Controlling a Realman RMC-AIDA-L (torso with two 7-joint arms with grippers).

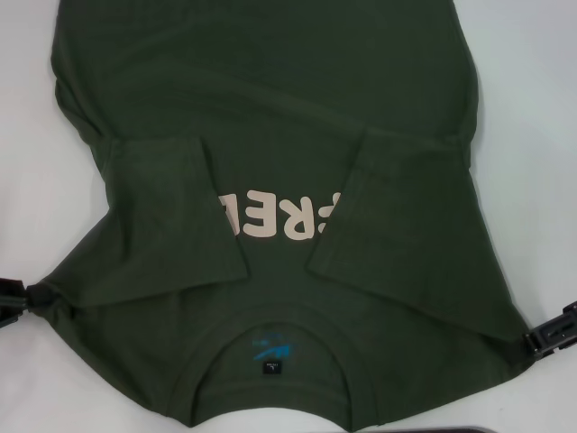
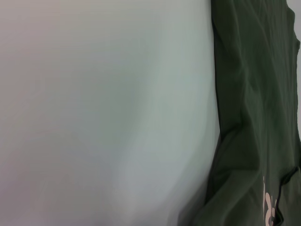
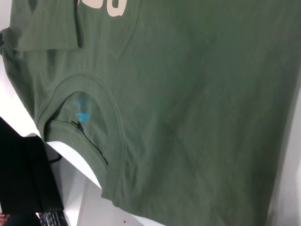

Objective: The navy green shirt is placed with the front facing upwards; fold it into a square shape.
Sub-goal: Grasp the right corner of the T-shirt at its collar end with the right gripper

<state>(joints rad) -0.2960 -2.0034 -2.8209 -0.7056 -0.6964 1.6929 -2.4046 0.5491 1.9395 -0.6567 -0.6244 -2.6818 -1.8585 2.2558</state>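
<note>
The navy green shirt [image 1: 270, 135] lies front up on the white tabletop [image 1: 532, 54], covering most of its middle, with the ribbed collar [image 1: 270, 379] at the near edge and the body running toward the far edge. Both short sleeves are folded inward over the chest, hiding part of the cream lettering [image 1: 270, 221] (only a few letters show between them). The left gripper [image 1: 20, 302] sits at the shirt's near left shoulder corner, its claw pinched together on a bunched bit of fabric. The right gripper [image 1: 545, 338] sits at the near right shoulder corner, touching the cloth edge; I cannot tell how its claw stands.
</note>
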